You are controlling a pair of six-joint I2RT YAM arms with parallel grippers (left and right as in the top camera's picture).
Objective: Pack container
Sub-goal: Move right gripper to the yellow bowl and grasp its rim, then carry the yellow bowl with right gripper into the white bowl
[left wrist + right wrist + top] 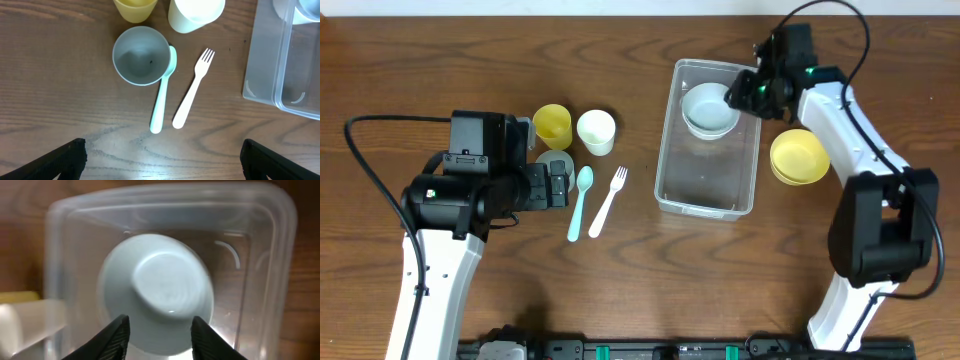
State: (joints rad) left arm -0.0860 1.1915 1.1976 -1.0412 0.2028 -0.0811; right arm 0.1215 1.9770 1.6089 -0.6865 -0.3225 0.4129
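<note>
**Container** [706, 185]: clear rectangular tub, rounded corners, rimmed, mouth up. Placed on the table [440, 60] at 2 o'clock from its centre in the overhead view. Long axis roughly along the 12-to-6 line, far end leaning slightly toward 1 o'clock. Short walls at 12 and 6.

**Contents of the tub:** one pale bowl [710, 108], mouth up, in the 12 o'clock end, close to the far wall. Blurred in the right wrist view.

**Right gripper** [160, 330]: poised over the 3 o'clock rim of the pale bowl. Fingers [117, 337] apart, clamped on nothing visible, with the bowl's edge showing in the gap between them.

**Yellow bowl** [798, 157]: outside the tub, mouth up, just beside its long wall at 3 o'clock. Contact not discernible.

**Yellow cup** [552, 125] and **white cup** [596, 131]: upright, side by side, at 9 o'clock of the container and well apart from it.

**Grey cup** [141, 55]: upright, at 6 o'clock of the yellow cup. Small dark speck inside.

**Spoon** [162, 95]: pale green, bowl end touching the grey cup's 3 o'clock rim, handle toward 6 o'clock.

**Fork** [192, 90]: white, just beside the spoon at its 3 o'clock, tines toward 1 o'clock.

**Left gripper** [557, 186]: at 6 o'clock of the grey cup, fingers spread wide, holding nothing.
</note>
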